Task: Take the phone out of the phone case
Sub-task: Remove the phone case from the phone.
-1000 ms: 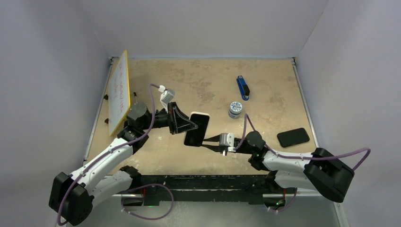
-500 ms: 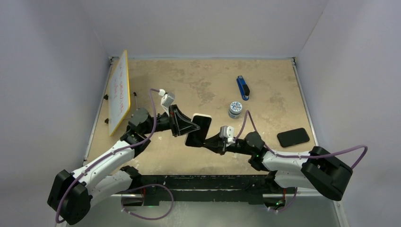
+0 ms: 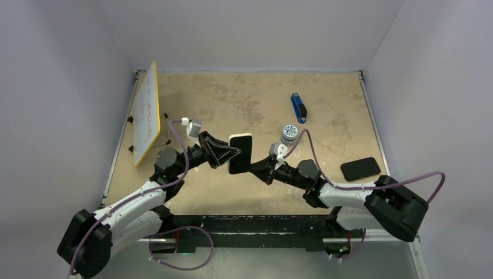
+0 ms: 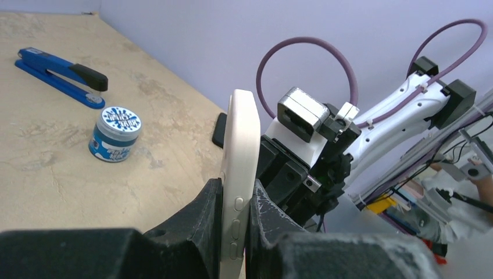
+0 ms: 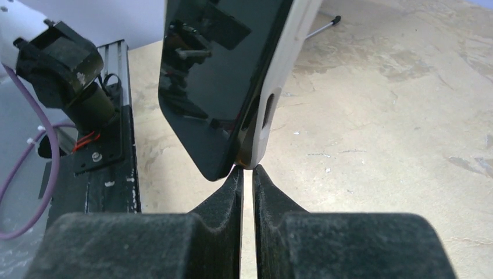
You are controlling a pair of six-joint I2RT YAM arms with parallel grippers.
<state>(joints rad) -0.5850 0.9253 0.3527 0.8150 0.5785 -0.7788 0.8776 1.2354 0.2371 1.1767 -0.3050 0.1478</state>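
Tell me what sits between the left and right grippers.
The white-cased black phone, clamped in the left gripper, one corner at the tips of the right gripper; top view.

The phone case (image 3: 240, 145) sits between the left gripper (image 3: 232, 153) and right gripper (image 3: 254, 166), the jar (image 3: 289, 133) behind.

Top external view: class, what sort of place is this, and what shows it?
Probably a robot lab test cell: two arms bolted at a tan table's near edge, plain walls closing it in, and props like a stapler and small jar.
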